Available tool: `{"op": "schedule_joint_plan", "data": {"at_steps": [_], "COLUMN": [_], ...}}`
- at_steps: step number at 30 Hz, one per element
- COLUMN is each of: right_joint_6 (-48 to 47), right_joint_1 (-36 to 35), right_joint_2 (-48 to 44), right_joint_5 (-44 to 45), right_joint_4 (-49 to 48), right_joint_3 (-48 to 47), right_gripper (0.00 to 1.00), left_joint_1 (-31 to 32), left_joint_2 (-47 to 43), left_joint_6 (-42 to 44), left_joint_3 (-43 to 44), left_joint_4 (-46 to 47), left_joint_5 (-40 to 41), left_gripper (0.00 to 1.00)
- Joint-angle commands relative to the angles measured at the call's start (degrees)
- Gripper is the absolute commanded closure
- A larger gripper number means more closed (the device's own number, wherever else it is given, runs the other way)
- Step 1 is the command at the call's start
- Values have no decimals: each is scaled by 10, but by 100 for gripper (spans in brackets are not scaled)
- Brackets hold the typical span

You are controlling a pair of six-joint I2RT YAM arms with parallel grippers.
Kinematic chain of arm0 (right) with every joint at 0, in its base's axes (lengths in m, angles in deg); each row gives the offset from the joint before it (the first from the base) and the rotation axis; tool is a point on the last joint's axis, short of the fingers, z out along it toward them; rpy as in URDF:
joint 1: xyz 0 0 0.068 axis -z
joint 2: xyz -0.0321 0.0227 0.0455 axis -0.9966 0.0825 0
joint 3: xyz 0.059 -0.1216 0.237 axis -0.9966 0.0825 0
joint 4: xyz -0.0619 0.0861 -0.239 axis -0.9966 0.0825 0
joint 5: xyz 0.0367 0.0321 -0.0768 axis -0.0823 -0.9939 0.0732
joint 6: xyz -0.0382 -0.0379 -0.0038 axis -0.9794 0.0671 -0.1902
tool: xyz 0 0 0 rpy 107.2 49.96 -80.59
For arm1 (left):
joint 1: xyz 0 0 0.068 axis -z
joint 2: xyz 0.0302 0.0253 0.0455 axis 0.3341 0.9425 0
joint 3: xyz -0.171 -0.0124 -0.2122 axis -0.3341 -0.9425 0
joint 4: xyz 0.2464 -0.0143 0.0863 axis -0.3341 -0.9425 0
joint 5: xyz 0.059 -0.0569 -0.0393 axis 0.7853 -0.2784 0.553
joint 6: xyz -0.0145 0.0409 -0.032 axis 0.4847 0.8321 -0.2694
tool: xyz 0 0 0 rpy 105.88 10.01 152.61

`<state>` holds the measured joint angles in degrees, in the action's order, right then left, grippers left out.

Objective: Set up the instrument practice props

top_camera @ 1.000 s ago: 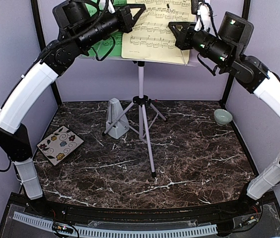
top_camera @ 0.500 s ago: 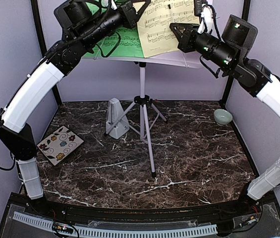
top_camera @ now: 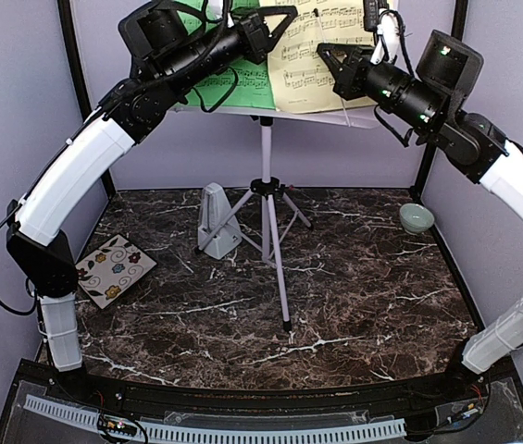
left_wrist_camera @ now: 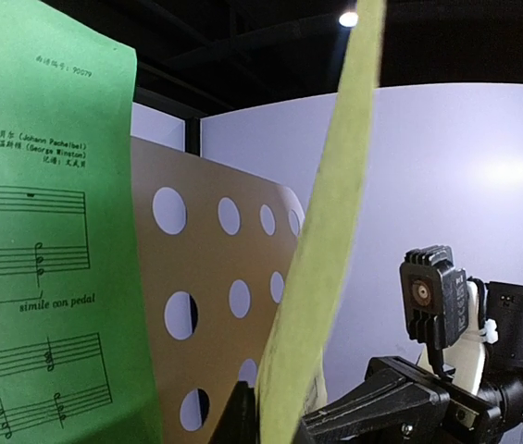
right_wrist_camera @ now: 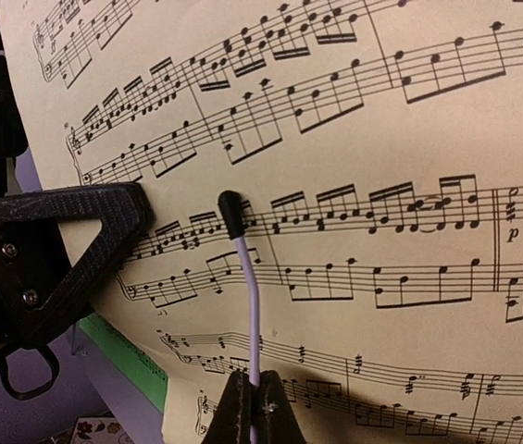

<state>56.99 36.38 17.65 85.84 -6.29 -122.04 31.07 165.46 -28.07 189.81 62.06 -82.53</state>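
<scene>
The white tripod music stand [top_camera: 265, 199] stands mid-table, its perforated desk [left_wrist_camera: 215, 305] at the top. A green music sheet [top_camera: 233, 83] leans on the desk's left half. The pale-yellow music sheet [top_camera: 321, 55] lies to its right, seen edge-on [left_wrist_camera: 321, 250] in the left wrist view. My left gripper [top_camera: 278, 20] is just opening on that sheet's left edge [left_wrist_camera: 263, 421]. My right gripper [top_camera: 333, 63] is shut [right_wrist_camera: 257, 407] on the stand's thin black-tipped retainer wire [right_wrist_camera: 247, 277], which lies across the yellow sheet [right_wrist_camera: 354, 166]. The light-grey metronome [top_camera: 215, 220] stands by the tripod legs.
A floral tile [top_camera: 113, 270] lies at the table's left edge. At the right wall sits a small pale-green bowl [top_camera: 416, 217]. Both arms arch high over the table. Black frame posts stand in the back corners.
My left gripper has carried the yellow sheet's left edge to the right, uncovering more of the green sheet. The right gripper has barely moved.
</scene>
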Motion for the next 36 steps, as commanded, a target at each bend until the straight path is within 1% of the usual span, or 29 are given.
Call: {"op": "schedule_joint_plan", "data": {"at_steps": [1,4,5,11,12,14,16,21,22,28,36], "right_joint_6": [-4,-4,-4,-2,-1,-1,0,5,5,5,-6], "right_joint_1": [3,6,7,10,10,11,12,15,15,15,15], "right_joint_2": [-20,-21,-21,-21,-20,-20,-20,-17,-16,-9,-20], "right_joint_5": [-23,-24,-24,-28,-28,-27,-23,-7,-8,-22,-51], "right_joint_4": [-21,-22,-23,-26,-25,-25,-25,-24,-24,-16,-18], "right_joint_3": [7,7,8,11,11,13,15,14,14,4,-9], "right_gripper": [100,100,100,100,100,100,100,100,98,72,62], "left_joint_1": [-3,-4,-4,-4,-4,-4,-4,-4,-4,-3,-3], "left_joint_2": [-9,-9,-9,-8,-7,-7,-7,-8,-8,-9,-18], "left_joint_6": [10,9,8,4,4,4,4,3,3,4,12], "left_joint_3": [18,18,18,17,18,18,18,17,17,18,13], "left_joint_4": [9,10,10,15,16,17,18,11,9,14,2], "left_joint_5": [7,13,14,16,16,16,18,20,20,17,17], "left_gripper": [87,75,72,70,70,75,75,72,71,70,69]}}
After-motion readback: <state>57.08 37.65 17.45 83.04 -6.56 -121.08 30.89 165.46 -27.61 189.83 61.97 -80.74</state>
